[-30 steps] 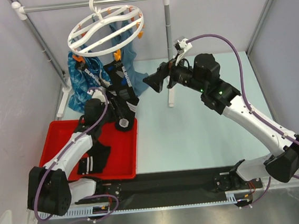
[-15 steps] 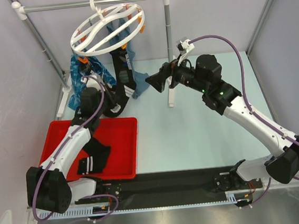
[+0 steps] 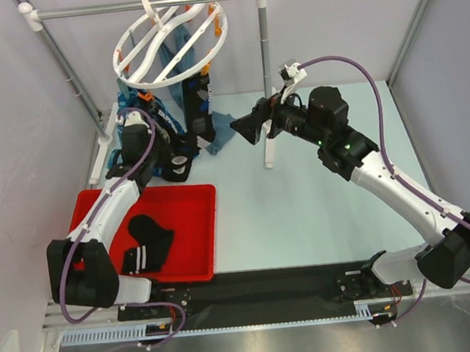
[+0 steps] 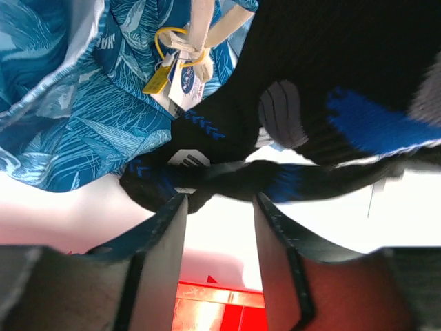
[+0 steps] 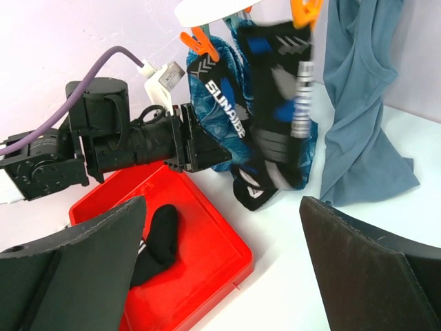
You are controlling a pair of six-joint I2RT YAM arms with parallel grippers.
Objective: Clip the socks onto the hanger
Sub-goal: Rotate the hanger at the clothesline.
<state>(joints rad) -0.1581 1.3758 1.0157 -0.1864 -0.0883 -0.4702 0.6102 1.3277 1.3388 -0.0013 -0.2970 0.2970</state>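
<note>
The white ring hanger (image 3: 165,39) with orange clips (image 5: 200,43) hangs tilted from the rail. Black socks hang clipped below it: one with blue patches (image 3: 198,109) (image 5: 275,89), one with white lettering (image 5: 220,103), their toes low near the table (image 5: 255,189). A further black sock with white stripes (image 3: 147,243) lies in the red tray (image 3: 198,229). My left gripper (image 3: 166,153) (image 4: 219,200) is open and empty, its tips just under the hanging socks' toes (image 4: 227,176). My right gripper (image 3: 243,128) (image 5: 222,203) is wide open and empty, right of the socks.
A blue patterned cloth (image 3: 129,111) (image 4: 69,103) and a grey-blue garment (image 5: 365,103) hang behind the socks. The grey rail (image 3: 143,3) crosses the top; its right post (image 3: 266,81) stands close to my right gripper. The tray's far edge lies below my left gripper.
My left gripper moved from over the tray up and left to the hanging socks. The sock near it now hangs straighter. The hanger tilted further. My right arm hardly moved.
</note>
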